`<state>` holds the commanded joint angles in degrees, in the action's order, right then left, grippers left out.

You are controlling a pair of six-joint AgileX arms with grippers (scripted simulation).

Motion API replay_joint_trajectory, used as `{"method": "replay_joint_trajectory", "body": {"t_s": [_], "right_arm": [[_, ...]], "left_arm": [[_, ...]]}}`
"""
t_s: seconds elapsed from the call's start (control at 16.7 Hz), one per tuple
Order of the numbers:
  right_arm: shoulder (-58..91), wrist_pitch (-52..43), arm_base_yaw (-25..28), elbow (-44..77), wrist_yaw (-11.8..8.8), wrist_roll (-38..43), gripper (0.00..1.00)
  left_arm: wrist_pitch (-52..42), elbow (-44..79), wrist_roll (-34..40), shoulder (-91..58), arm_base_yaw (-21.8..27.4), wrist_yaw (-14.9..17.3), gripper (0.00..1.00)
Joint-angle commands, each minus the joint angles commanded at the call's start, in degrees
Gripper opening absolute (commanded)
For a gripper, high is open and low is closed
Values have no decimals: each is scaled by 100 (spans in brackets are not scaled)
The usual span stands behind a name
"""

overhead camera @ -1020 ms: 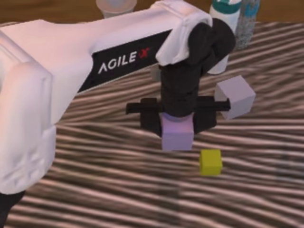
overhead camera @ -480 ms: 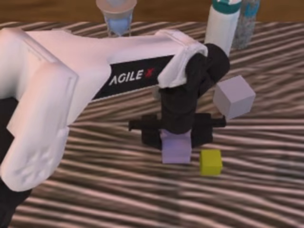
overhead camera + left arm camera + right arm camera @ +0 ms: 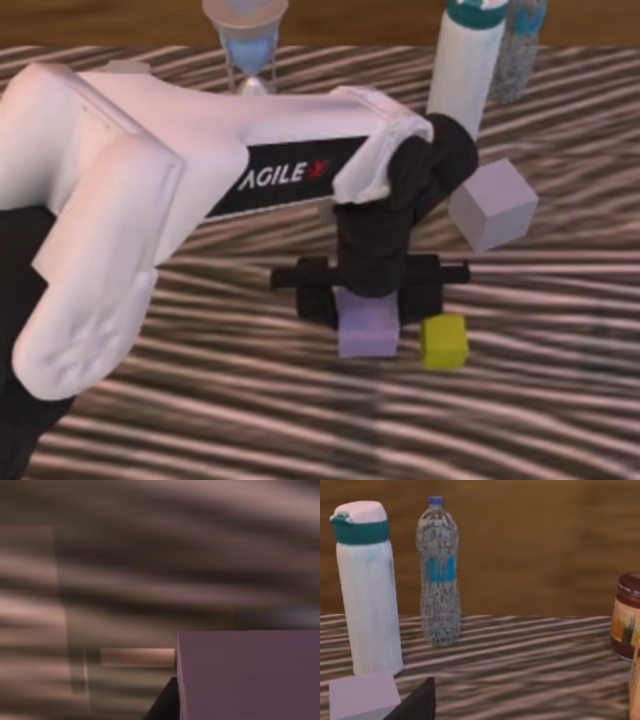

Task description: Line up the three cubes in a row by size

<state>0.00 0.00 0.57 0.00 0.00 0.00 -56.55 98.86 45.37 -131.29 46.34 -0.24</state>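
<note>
Our left AgileX arm reaches over the striped brown table (image 3: pixel 200 420), its black two-finger gripper (image 3: pixel 368 318) lowered at the middle of the table with its fingers closed against the sides of the medium matte lilac-purple cube (image 3: pixel 368 325). Just to the right of that cube sits the small matte yellow cube (image 3: pixel 444 341), near but apart from it. The largest cube, a pale greyish-lavender block (image 3: pixel 492 204), lies farther back and to the right, tilted out of line with the other two. Behind it stand a tall white flask with a teal band (image 3: pixel 466 60), a clear plastic water bottle (image 3: pixel 519 45) and a blue hourglass (image 3: pixel 248 45). We cannot tell the state of our right gripper's fingers.
</note>
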Motion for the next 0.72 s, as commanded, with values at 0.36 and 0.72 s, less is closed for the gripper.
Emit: {"method": "replay_joint_trajectory", "body": {"t_s": [0.36,0.72], "right_arm": [[0,0,0,0,0,0,100],[0,0,0,0,0,0,100]], "left_arm": [[0,0,0,0,0,0,60],[0,0,0,0,0,0,100]]}}
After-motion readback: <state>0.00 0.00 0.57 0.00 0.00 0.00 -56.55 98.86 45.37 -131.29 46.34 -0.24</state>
